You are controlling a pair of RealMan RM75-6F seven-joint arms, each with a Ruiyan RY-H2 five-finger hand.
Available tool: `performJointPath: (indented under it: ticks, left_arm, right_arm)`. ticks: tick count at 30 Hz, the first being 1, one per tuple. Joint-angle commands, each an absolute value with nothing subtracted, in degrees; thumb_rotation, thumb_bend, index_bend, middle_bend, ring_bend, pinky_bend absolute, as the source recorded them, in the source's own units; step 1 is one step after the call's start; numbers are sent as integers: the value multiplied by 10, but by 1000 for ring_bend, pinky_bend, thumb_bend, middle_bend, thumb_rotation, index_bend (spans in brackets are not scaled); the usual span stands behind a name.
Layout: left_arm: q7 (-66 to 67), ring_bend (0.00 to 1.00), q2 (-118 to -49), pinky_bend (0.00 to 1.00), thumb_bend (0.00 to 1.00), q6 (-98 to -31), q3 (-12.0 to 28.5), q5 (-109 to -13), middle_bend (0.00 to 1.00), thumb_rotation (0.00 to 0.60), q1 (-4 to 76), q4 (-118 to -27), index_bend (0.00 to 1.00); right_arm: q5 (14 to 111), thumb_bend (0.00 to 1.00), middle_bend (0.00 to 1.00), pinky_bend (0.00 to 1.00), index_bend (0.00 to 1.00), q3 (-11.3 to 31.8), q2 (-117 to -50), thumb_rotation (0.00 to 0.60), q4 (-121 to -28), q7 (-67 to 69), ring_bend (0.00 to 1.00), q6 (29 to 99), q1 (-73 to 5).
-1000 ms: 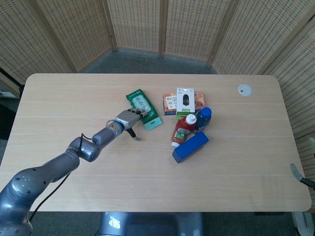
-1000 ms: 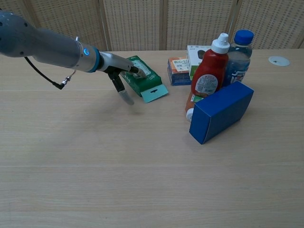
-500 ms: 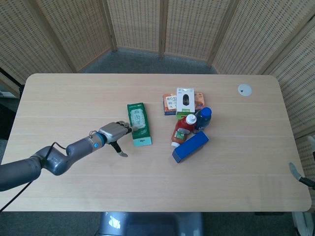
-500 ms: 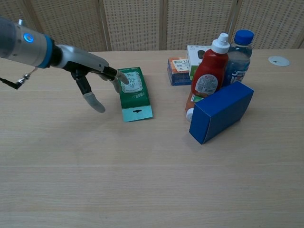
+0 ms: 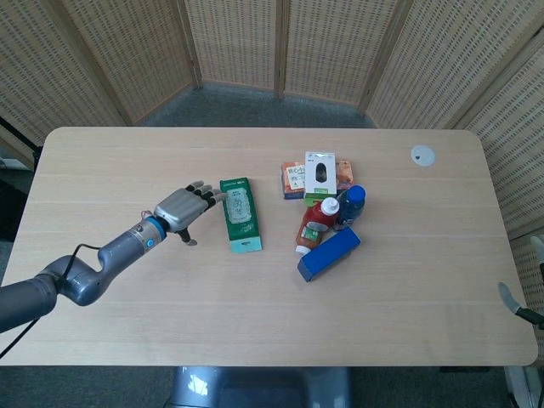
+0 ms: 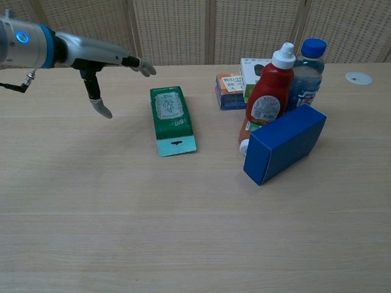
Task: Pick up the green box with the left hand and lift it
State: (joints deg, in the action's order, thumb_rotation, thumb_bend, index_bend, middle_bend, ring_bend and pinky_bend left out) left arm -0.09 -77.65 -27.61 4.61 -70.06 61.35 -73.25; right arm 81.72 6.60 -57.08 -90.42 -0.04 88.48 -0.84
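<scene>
The green box point(image 5: 240, 214) lies flat on the surface point(image 5: 127, 323), left of centre, apart from the cluster of bottles and boxes nearer the right edge. Its long axis runs roughly from the far edge toward the near edge, with the pale hang-tab end pointing at the near edge. The left hand point(image 5: 180, 207) hovers just beside the box on the side facing the left edge, raised above the surface; its fingers are spread apart and it holds nothing, and in the chest view the thumb hangs downward, clear of the box. The box therefore lies directly toward the right edge from the hand, presenting one long side to it. The right hand is visible only at the right edge of the head view. Judgement: the grasp is not yet made; the hand must close across the narrow width of the box
</scene>
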Motion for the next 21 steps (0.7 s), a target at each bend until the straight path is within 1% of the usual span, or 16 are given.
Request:
performJointPath:
  ticks: [1, 8, 12, 18, 21]
  left_arm:
    - [20, 0, -863, 0, 37, -265, 44, -746, 0, 600, 644, -627, 0]
    - [22, 0, -969, 0, 39, -259, 46, -784, 0, 600, 684, -494, 0]
    - [11, 0, -1012, 0, 37, -252, 45, -802, 0, 600, 704, -440, 0]
    - [-9, 0, -1053, 0, 36, -229, 34, -826, 0, 600, 730, -386, 0]
    - [-20, 0, -1062, 0, 37, -220, 29, -835, 0, 600, 736, -373, 0]
  right_arm:
    - [811, 335, 0, 0, 0, 65, -568, 124, -901, 4, 0, 888, -3]
    - [802, 337, 0, 0, 0, 67, -563, 122, -894, 18, 0, 898, 9]
    - [798, 335, 0, 0, 0, 67, -563, 122, -890, 24, 0, 900, 14]
    - [792, 336, 0, 0, 0, 69, -563, 122, -883, 34, 0, 905, 20]
    - [792, 336, 0, 0, 0, 70, -564, 122, -880, 37, 0, 907, 23]
